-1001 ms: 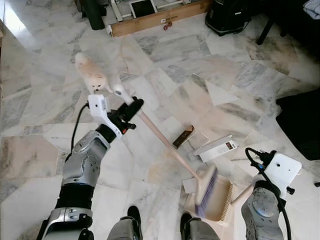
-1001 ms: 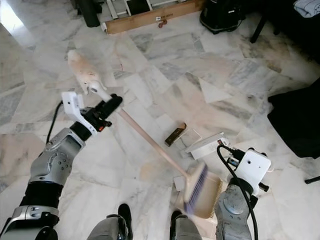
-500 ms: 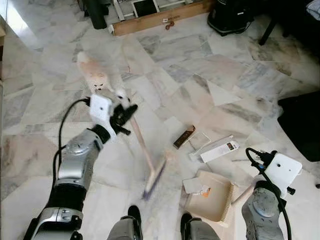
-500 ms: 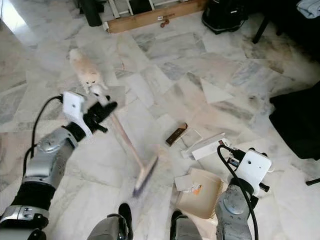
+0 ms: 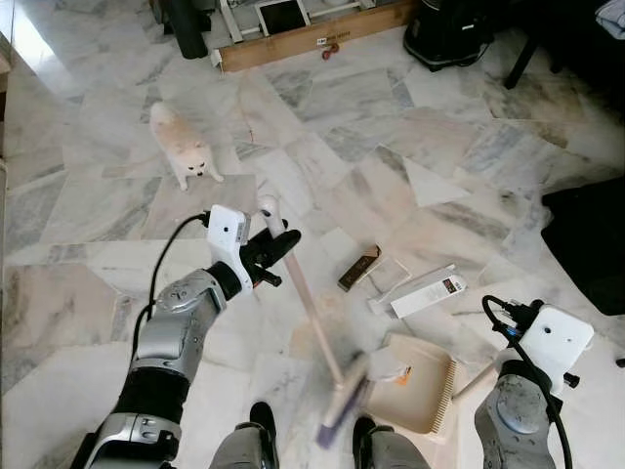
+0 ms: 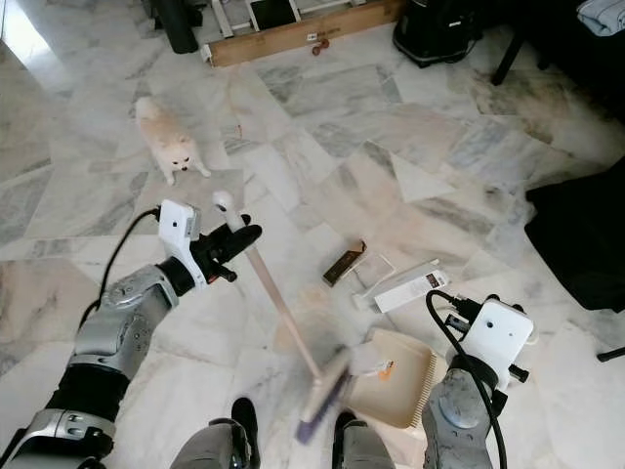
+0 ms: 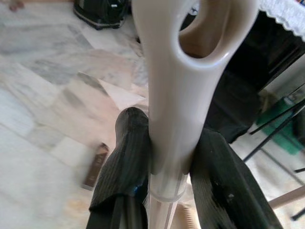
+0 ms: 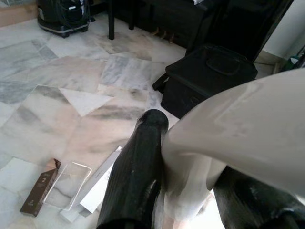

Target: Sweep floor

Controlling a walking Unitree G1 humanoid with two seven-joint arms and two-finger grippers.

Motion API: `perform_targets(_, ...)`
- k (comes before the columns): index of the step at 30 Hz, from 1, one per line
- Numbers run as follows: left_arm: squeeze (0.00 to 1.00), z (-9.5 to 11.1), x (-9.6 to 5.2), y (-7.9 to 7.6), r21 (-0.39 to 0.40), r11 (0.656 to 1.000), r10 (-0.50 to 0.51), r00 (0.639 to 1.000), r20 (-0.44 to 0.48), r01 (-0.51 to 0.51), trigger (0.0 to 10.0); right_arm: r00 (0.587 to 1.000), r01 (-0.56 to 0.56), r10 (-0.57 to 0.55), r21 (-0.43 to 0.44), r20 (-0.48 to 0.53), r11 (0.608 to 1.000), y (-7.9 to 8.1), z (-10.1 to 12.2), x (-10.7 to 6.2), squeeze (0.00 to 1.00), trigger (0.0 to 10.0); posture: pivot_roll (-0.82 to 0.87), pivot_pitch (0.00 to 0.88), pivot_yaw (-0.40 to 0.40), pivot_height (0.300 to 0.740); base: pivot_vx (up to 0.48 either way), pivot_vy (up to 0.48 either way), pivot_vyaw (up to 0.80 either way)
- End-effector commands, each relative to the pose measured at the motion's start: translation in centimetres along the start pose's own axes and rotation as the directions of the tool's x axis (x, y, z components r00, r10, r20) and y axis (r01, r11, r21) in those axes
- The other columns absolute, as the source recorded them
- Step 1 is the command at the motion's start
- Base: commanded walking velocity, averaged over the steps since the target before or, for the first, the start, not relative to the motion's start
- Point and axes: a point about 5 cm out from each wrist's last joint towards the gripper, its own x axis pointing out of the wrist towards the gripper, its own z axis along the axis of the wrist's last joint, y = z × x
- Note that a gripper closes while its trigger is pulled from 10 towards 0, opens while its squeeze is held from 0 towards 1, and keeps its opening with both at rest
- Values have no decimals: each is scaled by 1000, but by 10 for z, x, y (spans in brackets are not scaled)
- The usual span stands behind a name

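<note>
Cream plastic broom (image 5: 305,311) and matching dustpan (image 5: 418,383) are working over a polished marble floor (image 5: 410,147).
The left gripper (image 7: 172,157) is clamping its two ribbed black fingers (image 7: 125,157) around the broom's smooth handle just under the looped end, the blurred purple bristles hanging far below it beside the pan. The right gripper (image 8: 190,157) is pinching the dustpan's glossy curved handle; one small paper scrap (image 5: 389,365) is lying inside the pan. Beyond the pan, one brown flat box (image 5: 358,267), one clear lid (image 5: 391,276) and one long white box (image 5: 428,291) are lying together. One fluffy white dog (image 5: 182,147) is standing beyond the left gripper.
</note>
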Motion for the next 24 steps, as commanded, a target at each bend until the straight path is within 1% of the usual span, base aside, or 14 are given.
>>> perform_targets(1,0,-4,2,-1,-91,996,-7,1000,14,8,10000,992,12,-19,-61,-122,998,-9,-25,-7,0,10000,-117,329,67,740,0,0,0)
perform_targets(2,0,-4,3,-2,-119,993,-5,1000,31,9,10000,993,9,-15,-52,-117,999,-9,-24,-7,0,10000,-117,329,67,740,0,0,0)
perform_targets(4,0,-3,4,-1,-134,991,0,999,41,5,10000,994,5,-10,-42,-113,999,-8,-23,-7,0,10000,-118,328,66,740,0,0,0)
perform_targets(7,0,1,6,-1,-146,989,5,998,58,4,10000,996,-30,30,9,-84,1000,-1,-17,-6,0,10000,-113,321,66,740,0,0,0)
perform_targets(10,0,7,4,4,-120,993,17,997,72,-8,10000,996,-81,84,72,-42,994,10,-9,-3,0,10000,-99,307,68,740,0,0,0)
perform_targets(13,0,15,2,11,-100,995,35,995,89,-26,10000,993,-113,116,102,-20,988,18,-5,0,0,10000,-87,289,72,740,0,0,0)
perform_targets(14,0,22,-1,17,-78,996,43,994,101,-35,10000,991,-132,134,121,-8,984,23,-2,3,0,10000,-78,277,74,740,0,0,0)
perform_targets(15,0,22,-1,17,-78,996,43,994,101,-35,10000,991,-132,134,121,-8,984,23,-2,3,0,10000,-78,277,74,740,0,0,0)
perform_targets(16,0,28,-3,21,-65,997,47,993,111,-40,10000,990,-141,143,131,-6,981,28,-1,6,0,10000,-65,259,76,740,0,0,0)
perform_targets(18,0,34,-6,24,-46,998,47,992,118,-41,10000,988,-150,153,139,-7,979,32,-1,8,0,10000,-53,243,77,740,0,0,0)
perform_targets(20,0,42,-9,28,-18,999,50,991,128,-48,10000,986,-160,164,150,-16,976,38,-3,12,0,10000,-34,207,78,740,0,0,0)
perform_targets(21,0,42,-9,28,-18,999,50,991,128,-48,10000,986,-160,164,150,-16,976,38,-3,12,0,10000,-34,207,78,740,0,0,0)
perform_targets(24,0,51,-12,32,8,998,58,988,146,-60,10000,983,-174,180,166,-24,971,45,-5,17,0,10000,-20,171,83,740,0,0,0)
